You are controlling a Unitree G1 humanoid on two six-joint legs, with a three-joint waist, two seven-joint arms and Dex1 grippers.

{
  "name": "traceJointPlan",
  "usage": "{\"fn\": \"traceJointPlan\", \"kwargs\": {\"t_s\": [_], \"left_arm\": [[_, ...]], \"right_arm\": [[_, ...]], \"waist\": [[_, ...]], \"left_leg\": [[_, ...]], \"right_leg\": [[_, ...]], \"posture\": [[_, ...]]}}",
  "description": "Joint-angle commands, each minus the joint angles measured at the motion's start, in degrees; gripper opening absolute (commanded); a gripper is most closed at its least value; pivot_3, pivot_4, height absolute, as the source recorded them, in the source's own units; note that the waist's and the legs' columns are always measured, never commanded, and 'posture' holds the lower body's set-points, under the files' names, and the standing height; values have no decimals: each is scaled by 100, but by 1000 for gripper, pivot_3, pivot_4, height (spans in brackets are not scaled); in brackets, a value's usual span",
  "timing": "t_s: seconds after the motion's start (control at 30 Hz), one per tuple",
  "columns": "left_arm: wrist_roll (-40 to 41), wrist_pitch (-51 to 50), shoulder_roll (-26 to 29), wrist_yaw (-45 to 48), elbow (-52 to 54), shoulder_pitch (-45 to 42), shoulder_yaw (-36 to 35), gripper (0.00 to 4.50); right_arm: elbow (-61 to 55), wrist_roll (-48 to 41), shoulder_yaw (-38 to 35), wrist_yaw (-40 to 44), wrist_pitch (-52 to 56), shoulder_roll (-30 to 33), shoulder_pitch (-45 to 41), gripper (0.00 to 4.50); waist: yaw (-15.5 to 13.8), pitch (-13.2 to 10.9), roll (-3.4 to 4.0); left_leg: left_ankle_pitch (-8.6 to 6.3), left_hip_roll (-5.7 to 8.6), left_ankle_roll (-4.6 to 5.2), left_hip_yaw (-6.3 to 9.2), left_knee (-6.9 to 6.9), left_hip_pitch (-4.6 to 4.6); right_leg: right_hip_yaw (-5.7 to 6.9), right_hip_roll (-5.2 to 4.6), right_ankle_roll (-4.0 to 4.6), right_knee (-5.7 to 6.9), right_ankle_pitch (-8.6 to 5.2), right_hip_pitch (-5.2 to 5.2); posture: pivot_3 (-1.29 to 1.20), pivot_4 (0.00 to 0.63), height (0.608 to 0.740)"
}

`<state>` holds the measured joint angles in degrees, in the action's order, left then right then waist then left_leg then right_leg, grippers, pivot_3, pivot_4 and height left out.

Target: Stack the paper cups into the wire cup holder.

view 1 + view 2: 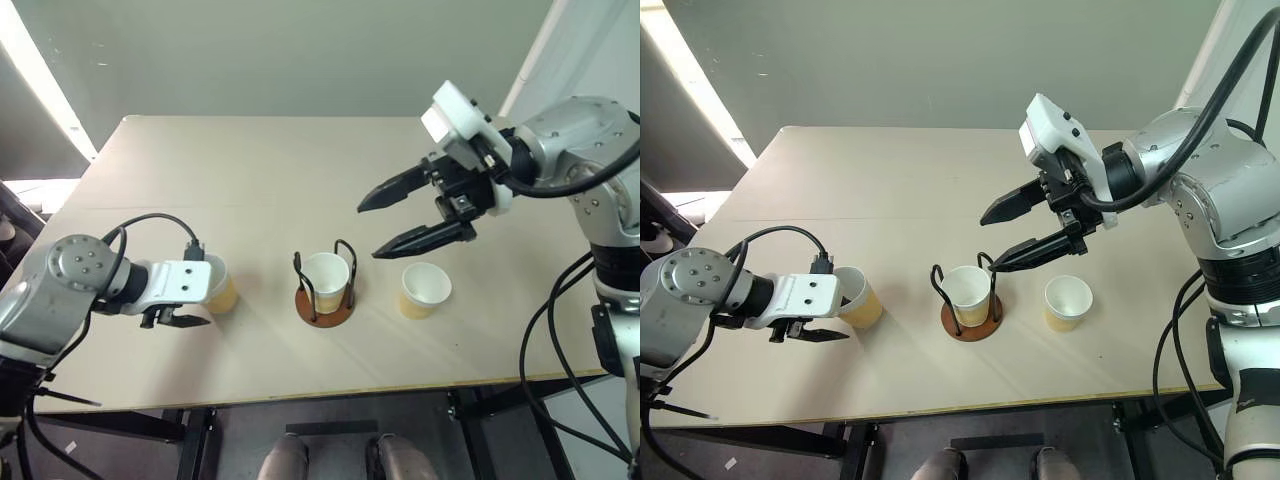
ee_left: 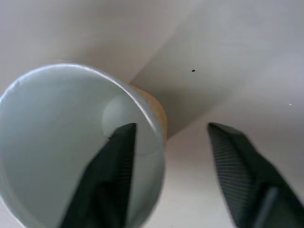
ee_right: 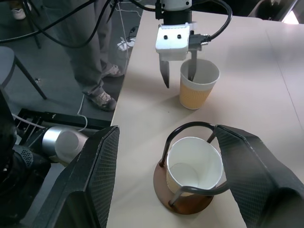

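Observation:
Three paper cups stand on the table. The left cup [image 1: 220, 288] has my left gripper [image 1: 200, 300] open astride its wall, one finger [image 2: 114, 175] inside and the other outside, a little apart from the cup [image 2: 61, 142]. The middle cup [image 1: 326, 280] sits upright in the wire cup holder [image 1: 325, 312], between its black loops. To the right of the holder the third cup [image 1: 424, 289] stands free. My right gripper [image 1: 370, 231] hangs open and empty above the holder [image 3: 183, 202], pointing left. The right wrist view also catches the left gripper [image 3: 178, 81] at its cup [image 3: 197, 90].
The pale table [image 1: 250, 180] has bare room behind the cups, and its front edge runs close to them. Past the table's front edge, a person's legs [image 3: 90, 52] and loose cables [image 3: 57, 28] stand on the floor.

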<state>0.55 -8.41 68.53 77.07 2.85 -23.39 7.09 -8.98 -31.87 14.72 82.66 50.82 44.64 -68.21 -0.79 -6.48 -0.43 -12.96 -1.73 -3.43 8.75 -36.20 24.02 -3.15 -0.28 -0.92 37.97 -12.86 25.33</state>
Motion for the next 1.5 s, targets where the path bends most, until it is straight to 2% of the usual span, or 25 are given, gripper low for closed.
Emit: {"fn": "traceJointPlan", "kwargs": {"t_s": [0.03, 0.1, 0.13, 0.23, 0.43, 0.57, 0.73, 0.93, 1.1, 1.23, 1.5], "left_arm": [[51, 0, -53, 69, -95, -425, -89, 950], [147, -100, -95, 171, -120, -636, -96, 217], [188, -133, -106, 253, -146, -799, -88, 29], [303, -235, -153, 477, -194, -1175, -66, 29], [1051, -945, -518, 1114, -100, -2244, -49, 29], [1274, -1218, -949, 1471, -451, -3341, 161, 29], [1598, -1348, -1352, 1543, -946, -4231, 377, 29], [2179, -1100, -1502, 1543, -1058, -4588, 1121, 29], [2491, -484, -1367, 1543, -1285, -4859, 2072, 29], [2532, 49, -1509, 1543, -1658, -5234, 2658, 29], [2943, 374, -1725, 1543, -1946, -5684, 3326, 29]], "right_arm": [[-64, -74, -220, -24, 33, 88, -169, 3300], [-60, -77, -223, -20, 37, 109, -169, 3300], [-57, -75, -222, -12, 36, 123, -171, 3300], [-50, -80, -228, 5, 43, 155, -171, 3300], [-117, -102, -239, 99, 68, 382, -53, 3300], [-179, -85, -296, 38, 98, 600, 55, 3300], [-433, -222, -411, -233, 330, 620, 128, 3300], [-814, -365, -545, -568, 710, 712, 179, 3300], [-1055, -548, -750, -708, 921, 985, 251, 3300], [-1224, -684, -925, -791, 1056, 1248, 331, 3300], [-1413, -847, -1142, -1032, 1164, 1501, 546, 3300]], "waist": [[-2, 0, 0], [-7, 1, -1], [-7, 1, -1], [-6, 1, -1], [-26, 2, -5], [-53, 2, -6], [-20, 2, -5], [-21, 2, -5], [-41, 2, -5], [-68, 2, -5], [-82, 2, -5]], "left_leg": [[0, 0, 0, 0, 0, 0], [0, 0, -1, 1, 0, 1], [0, 0, -1, 1, -1, 1], [1, 1, -1, -1, -1, 1], [2, 1, -3, 1, -3, 7], [2, 2, -3, -3, -13, 10], [1, 0, -1, -10, -23, 10], [0, -1, 0, -13, -31, 15], [-1, -1, 2, -7, -48, 35], [-9, 0, 16, -4, -75, 56], [-16, 4, 29, -10, -94, 87]], "right_leg": [[0, 0, -2, 0, 1, 0], [1, 0, -8, 0, 5, 0], [1, 0, -13, 0, 8, 0], [0, 0, -17, -1, 10, 0], [1, 0, -27, -3, 16, 0], [-2, -2, -35, -6, 20, -2], [-9, -2, -52, -8, 30, -4], [-15, -1, -69, -18, 39, -5], [-14, 0, -88, -43, 50, -5], [-13, -1, -101, -64, 57, -6], [-16, -4, -129, -102, 76, -6]], "posture": [[0, 150, 740], [0, 150, 740], [0, 150, 740], [0, 150, 740], [0, 150, 740], [0, 150, 740], [0, 150, 740], [0, 150, 740], [0, 150, 740], [0, 150, 740], [0, 150, 740]]}}
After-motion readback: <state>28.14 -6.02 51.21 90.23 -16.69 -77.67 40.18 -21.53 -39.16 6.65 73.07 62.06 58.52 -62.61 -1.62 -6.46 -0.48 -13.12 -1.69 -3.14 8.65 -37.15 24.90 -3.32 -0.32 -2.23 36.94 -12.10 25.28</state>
